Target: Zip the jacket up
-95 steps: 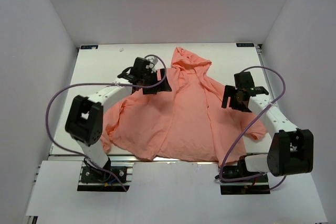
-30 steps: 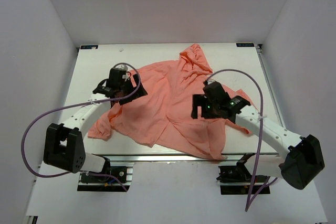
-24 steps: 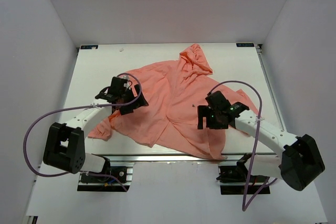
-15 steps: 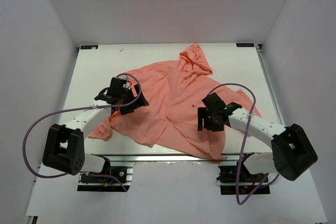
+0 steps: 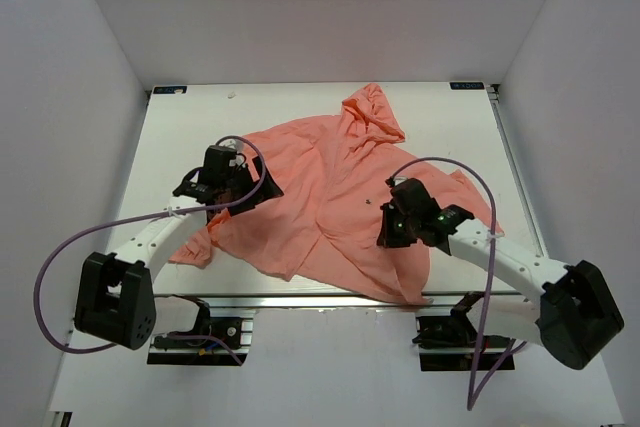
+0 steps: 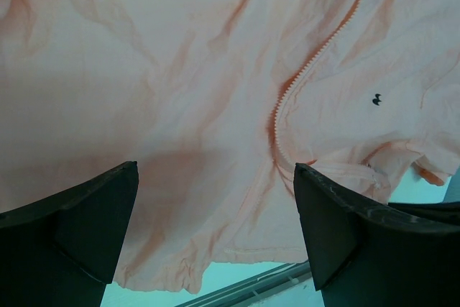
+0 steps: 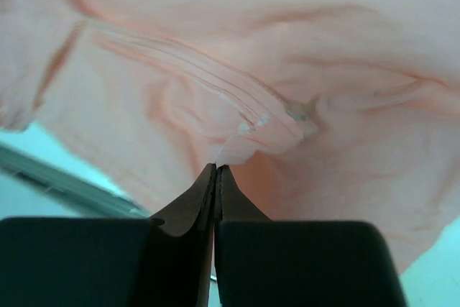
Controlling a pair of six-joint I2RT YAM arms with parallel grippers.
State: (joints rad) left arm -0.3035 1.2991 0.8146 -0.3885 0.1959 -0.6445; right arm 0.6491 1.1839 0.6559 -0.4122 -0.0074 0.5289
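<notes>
Top external view: jacket (image 5: 330, 197) crumpled, hem at the bench's (image 5: 180, 127) near edge.
Right gripper (image 7: 215, 172) pinched tight on fabric beside the zipper (image 7: 215, 85); left gripper (image 6: 215, 181) spread wide, holding nothing.

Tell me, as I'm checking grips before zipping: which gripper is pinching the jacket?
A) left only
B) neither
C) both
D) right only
D: the right gripper is shut on a fold of the jacket beside the zipper; the left gripper is wide open.

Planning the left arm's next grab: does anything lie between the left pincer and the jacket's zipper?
Nothing visible does. The open left pincer hangs over the jacket; its zipper teeth lie uncovered just ahead.
</notes>
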